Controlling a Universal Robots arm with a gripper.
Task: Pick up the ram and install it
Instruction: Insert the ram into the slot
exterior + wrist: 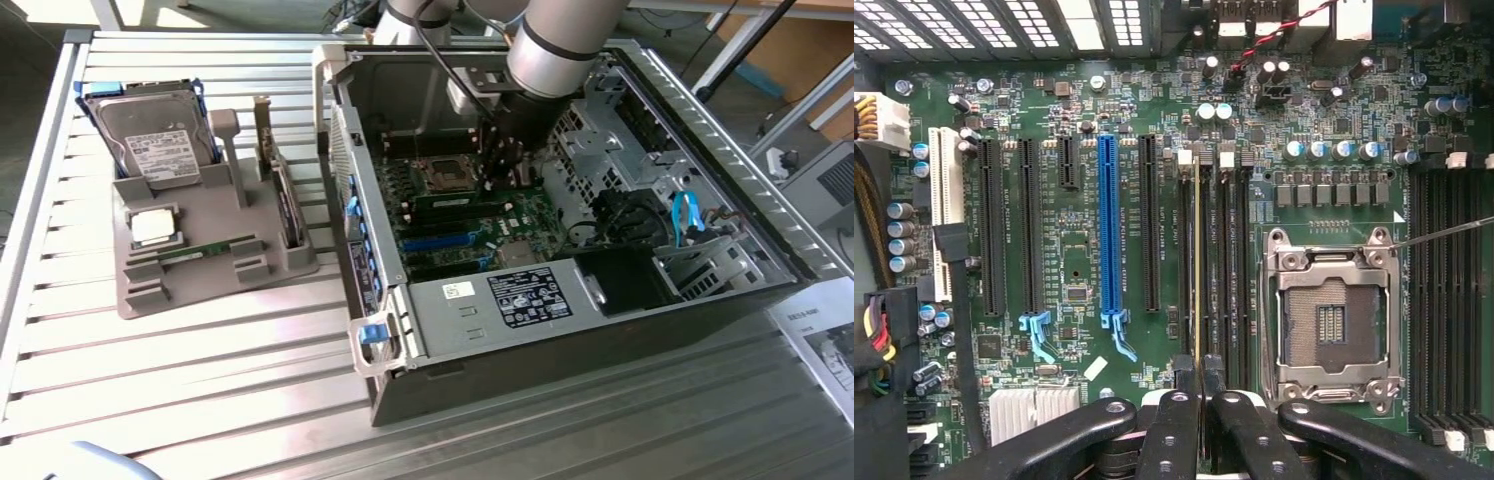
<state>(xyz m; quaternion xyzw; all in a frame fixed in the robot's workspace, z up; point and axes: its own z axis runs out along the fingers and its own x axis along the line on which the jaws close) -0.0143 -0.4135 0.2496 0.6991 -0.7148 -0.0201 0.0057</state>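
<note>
We hold the long thin green ram stick point(1198, 250) clenched in our tool point(1199, 382), edge down over the black slots point(1221, 270). We should keep it straight and press evenly.

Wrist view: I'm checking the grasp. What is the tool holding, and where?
The ram, edge-on, pinched across its flat faces between the fingertips of the tool.

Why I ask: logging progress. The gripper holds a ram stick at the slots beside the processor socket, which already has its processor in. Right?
No: the wrist view shows the processor socket empty, contacts bare. The rest holds: the gripper grips the ram stick at the slots beside it.
</note>
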